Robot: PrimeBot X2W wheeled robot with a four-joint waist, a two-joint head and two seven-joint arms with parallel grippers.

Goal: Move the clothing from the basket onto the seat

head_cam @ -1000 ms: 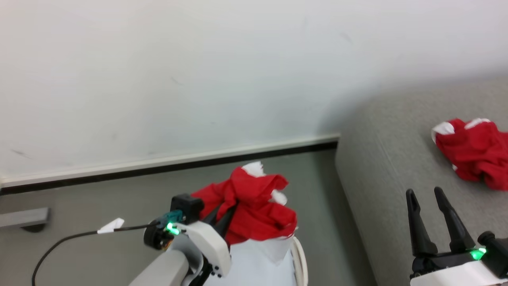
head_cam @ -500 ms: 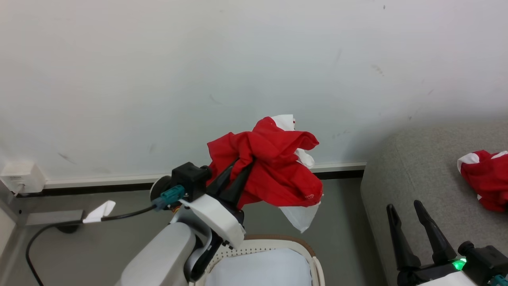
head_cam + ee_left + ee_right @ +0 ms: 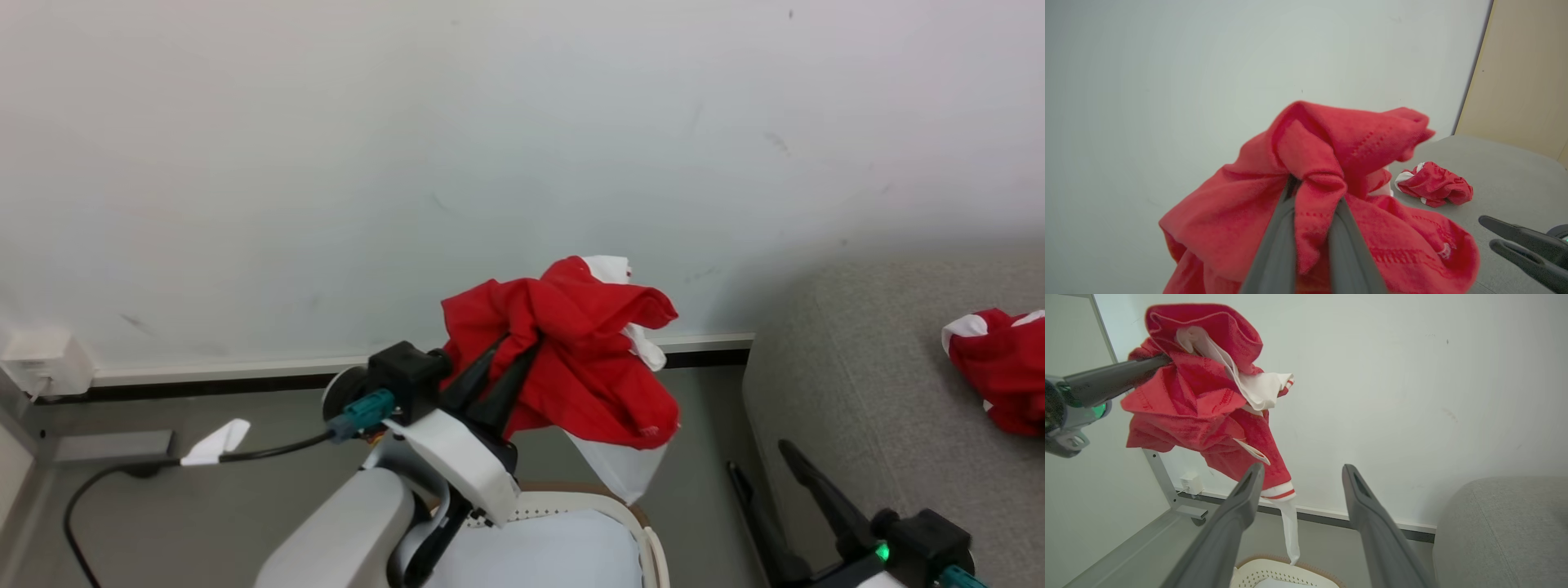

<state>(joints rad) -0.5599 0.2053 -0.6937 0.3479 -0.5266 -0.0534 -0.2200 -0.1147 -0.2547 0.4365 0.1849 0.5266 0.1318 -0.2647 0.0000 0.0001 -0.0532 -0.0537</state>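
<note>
Clothing (image 3: 571,359): red bundle, off the floor, hanging above basket (image 3: 651,549).
Left end effector (image 3: 510,351): clamped on clothing.
Right end effector (image 3: 759,457): fingers apart, holding nothing, beside seat (image 3: 857,367).
Second garment (image 3: 1000,367): lying on seat.

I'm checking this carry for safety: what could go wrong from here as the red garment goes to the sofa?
The left gripper pinches just one bunched fold of the red garment, so the loose bulk might slip out. Its white tail hangs down toward the rim of the basket and could snag there. The open right gripper sits between garment and grey sofa; cloth may catch on it.
</note>
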